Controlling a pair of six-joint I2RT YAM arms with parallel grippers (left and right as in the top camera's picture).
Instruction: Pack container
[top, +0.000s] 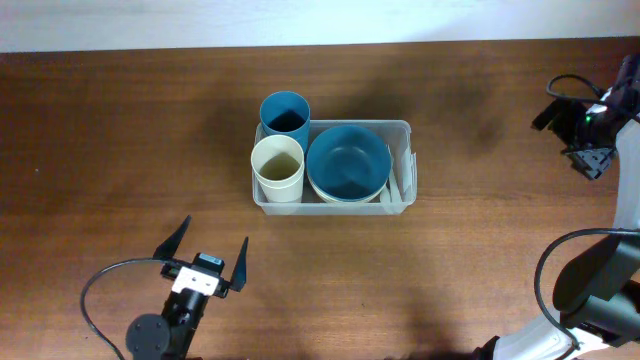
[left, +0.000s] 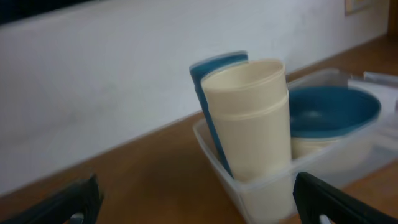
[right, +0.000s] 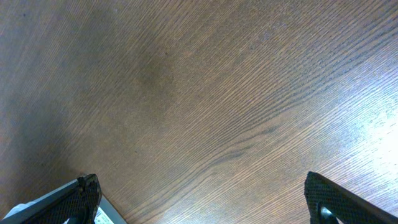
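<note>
Currently, overhead: the clear container (top: 400, 128) sits just above the centre of the wooden table (top: 110, 130). Inside it, a blue cup (top: 285, 112) stands at the upper left corner, a cream cup (top: 277, 165) just below it, and a blue bowl (top: 348, 162) fills the right part. The left claw (top: 214, 238) is at lower left, well apart from the container, spread wide and empty.

Left wrist: the container is right of centre, with the cream cup in front of the blue cup.

Right wrist: the right claw (right: 202, 199) is spread wide and empty, over bare wood.
</note>
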